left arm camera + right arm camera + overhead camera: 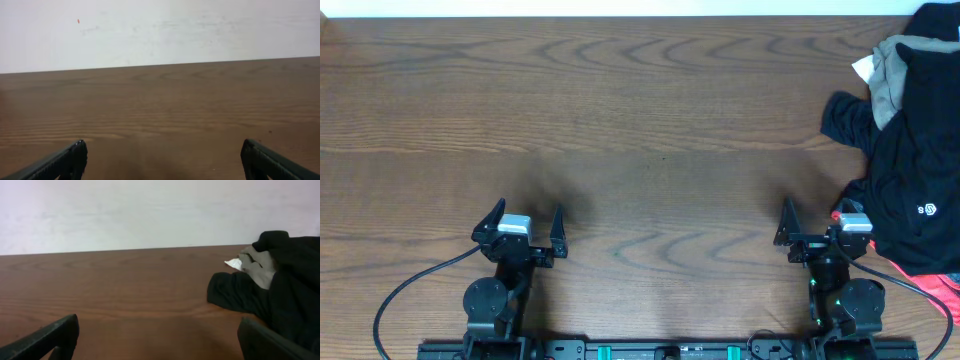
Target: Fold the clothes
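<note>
Item: clothes (910, 160), a loose heap, not yet folded.
Place: right edge of the overhead frame, on the bench (650, 120); part runs out of frame.
Contents: black shirt (905, 195) with a small white logo (925, 209) on top; a khaki-grey piece (890, 70) at the upper end; a coral-pink strip (932, 287) at the lower end.
Long axis: the heap runs top to bottom along the right edge.
Pointing: one black lobe, probably a sleeve, reaches toward frame left; collar and hem cannot be told apart.
Left fingers (527, 216): spread wide, empty, lower left of the frame, well apart from the heap.
Right fingers (825, 228): spread wide, empty, just beside the heap's lower left edge.
Risk, layers: a pinch into the heap would likely catch several garments at once, since they overlap.
Risk, drag: pulling the shirt leftward could tow the khaki-grey piece along.
Risk, reach: with the left fingers so far off, a one-sided pull may bunch the shirt rather than spread it.
</note>
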Tool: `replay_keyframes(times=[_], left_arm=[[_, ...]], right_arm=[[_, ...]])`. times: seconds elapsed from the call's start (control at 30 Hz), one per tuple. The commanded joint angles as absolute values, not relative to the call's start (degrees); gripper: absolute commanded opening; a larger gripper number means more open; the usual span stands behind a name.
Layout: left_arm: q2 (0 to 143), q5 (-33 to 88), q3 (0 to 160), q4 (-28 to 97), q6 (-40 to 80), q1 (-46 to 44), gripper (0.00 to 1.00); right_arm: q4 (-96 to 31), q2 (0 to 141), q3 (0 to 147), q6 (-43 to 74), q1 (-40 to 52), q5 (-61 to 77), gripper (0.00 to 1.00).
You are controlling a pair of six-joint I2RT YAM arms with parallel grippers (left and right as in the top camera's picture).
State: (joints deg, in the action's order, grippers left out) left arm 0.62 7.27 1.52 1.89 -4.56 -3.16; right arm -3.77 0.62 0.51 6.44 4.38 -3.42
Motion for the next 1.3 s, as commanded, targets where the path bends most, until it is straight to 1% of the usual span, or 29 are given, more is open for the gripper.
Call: replay_keyframes(times=[0.0, 0.17, 0.3, 0.37, 0.5, 0.6, 0.77, 0.87, 0.93, 1.07, 1.17, 1.2, 1.27], left_arm=[[0.23, 7.42, 0.23, 3.36, -4.89, -2.98, 0.98], [0.23, 7.44, 0.23, 3.31, -4.43, -2.98, 0.98], [0.23, 7.42, 1.26, 3.38, 1.48, -2.98, 0.98], [0.36, 7.44, 2.9, 3.62, 2.31, -2.98, 0.98], [2.9, 7.4, 8.21, 4.23, 2.26, -2.98, 0.98], [7.49, 7.4, 13.45, 4.27, 2.26, -2.98, 0.98], [18.92, 7.38, 25.3, 8.12, 2.31, -2.96, 0.98], [27.11, 7.4, 33.95, 14.96, 4.05, -2.96, 0.98], [33.54, 7.42, 40.64, 21.76, 4.69, -2.98, 0.98], [41.6, 7.44, 49.52, 32.49, 4.67, -2.98, 0.98], [45.21, 7.46, 52.88, 36.75, 4.69, -2.98, 0.98], [45.87, 7.46, 53.19, 37.17, 4.69, -2.98, 0.98], [46.35, 7.44, 53.17, 37.17, 4.64, -2.96, 0.98]], right_arm=[[-3.86, 0.38, 0.32, 5.76, 4.84, -2.92, 0.99], [-3.77, 1.06, 0.32, 5.78, 4.84, -2.7, 0.99], [-4.58, 1.15, 0.75, 5.78, 4.84, -1.02, 0.99], [-5.89, 1.15, 2.09, 5.72, 4.84, -2.0, 0.99], [-10.31, 2.55, 7.46, 5.69, 4.84, -5.72, 0.99], [-14.39, 6.59, 13.82, 5.65, 4.84, -9.21, 0.99], [-21.87, 18.5, 25.19, 5.5, 4.82, -11.4, 0.99], [-26.96, 28.25, 32.82, 5.5, 4.78, -11.46, 0.99], [-31.62, 35.55, 38.48, 5.5, 4.78, -10.61, 0.99], [-40.21, 47.9, 48.18, 5.5, 4.8, -7.03, 0.99], [-44.23, 54.5, 53.28, 4.34, 4.78, -4.6, 0.99], [-45.06, 56.18, 54.48, 3.6, 4.71, -6.63, 0.99], [-45.8, 58.54, 55.77, 6.74, 3.7, -14.35, 0.99]])
